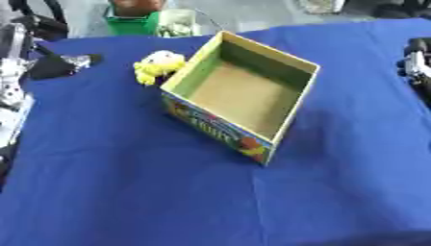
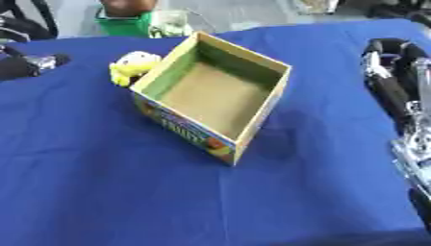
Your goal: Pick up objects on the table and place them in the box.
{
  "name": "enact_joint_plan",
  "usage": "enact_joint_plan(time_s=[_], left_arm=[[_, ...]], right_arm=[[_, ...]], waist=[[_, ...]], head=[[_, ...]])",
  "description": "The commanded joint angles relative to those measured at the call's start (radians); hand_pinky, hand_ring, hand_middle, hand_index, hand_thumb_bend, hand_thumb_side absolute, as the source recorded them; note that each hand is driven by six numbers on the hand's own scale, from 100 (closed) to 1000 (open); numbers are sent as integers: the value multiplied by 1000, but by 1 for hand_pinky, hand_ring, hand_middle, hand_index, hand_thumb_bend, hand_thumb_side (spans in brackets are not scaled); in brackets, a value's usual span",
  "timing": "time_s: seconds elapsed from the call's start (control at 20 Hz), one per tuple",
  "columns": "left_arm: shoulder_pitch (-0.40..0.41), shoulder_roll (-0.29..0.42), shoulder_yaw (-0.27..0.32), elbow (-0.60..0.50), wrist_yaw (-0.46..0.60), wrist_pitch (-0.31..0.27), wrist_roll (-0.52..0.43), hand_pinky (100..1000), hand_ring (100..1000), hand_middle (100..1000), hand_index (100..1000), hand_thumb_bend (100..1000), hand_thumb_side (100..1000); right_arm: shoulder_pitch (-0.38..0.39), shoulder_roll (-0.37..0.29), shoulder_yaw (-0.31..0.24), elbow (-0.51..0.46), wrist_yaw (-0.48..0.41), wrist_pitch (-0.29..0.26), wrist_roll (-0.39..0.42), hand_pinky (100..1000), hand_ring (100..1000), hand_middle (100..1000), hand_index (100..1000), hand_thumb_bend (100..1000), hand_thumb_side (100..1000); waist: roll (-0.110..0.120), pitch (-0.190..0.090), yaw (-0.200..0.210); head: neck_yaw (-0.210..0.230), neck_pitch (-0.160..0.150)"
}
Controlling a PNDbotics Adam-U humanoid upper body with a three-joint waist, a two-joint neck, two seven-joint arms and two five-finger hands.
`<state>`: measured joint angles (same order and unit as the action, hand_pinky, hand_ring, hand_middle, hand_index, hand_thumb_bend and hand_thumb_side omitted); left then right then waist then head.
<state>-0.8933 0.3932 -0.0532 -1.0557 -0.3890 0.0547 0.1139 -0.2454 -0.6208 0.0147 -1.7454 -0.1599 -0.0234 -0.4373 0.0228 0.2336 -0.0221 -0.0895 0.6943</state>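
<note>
An open-topped cardboard box [image 1: 290, 122] stands in the middle of the blue cloth, turned cornerwise, with a colourful printed front side. Its brown floor is bare. A small yellow plush toy [image 1: 158, 66] lies on the cloth against the box's far left wall. My left hand [image 1: 52, 67], black with a silver part, hovers at the cloth's far left, a short way left of the toy. At the right edge my right hand [image 2: 386, 79] hovers with its black fingers stretched away from me, holding nothing, well apart from the box.
The blue cloth [image 1: 126, 182] covers the whole table. Beyond the far edge stand a green container [image 1: 132, 23] and a pale, clear object [image 1: 177, 25]. Silver arm parts [image 2: 412, 149] show along the right edge.
</note>
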Motion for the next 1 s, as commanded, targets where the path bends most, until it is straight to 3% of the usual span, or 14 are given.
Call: enact_joint_plan(time_s=[0.05,0.5,1.0], left_arm=[[-47,3,-2,33,-59,-2,-19,530,677,637,669,888,236],[-138,-39,10,175,-226,0,-24,540,674,636,674,910,243],[-188,-71,35,294,-416,5,-37,571,695,660,693,916,219]], right_arm=[[-9,-31,-2,-17,0,0,8,602,596,607,710,100,483],[-13,-33,7,-16,0,2,22,602,596,606,709,100,483],[-34,-35,26,-19,-3,4,48,601,595,603,706,100,482]], waist=[[-1,-22,-3],[2,-27,-19],[10,-21,-65]], head=[[2,7],[13,9],[37,5]])
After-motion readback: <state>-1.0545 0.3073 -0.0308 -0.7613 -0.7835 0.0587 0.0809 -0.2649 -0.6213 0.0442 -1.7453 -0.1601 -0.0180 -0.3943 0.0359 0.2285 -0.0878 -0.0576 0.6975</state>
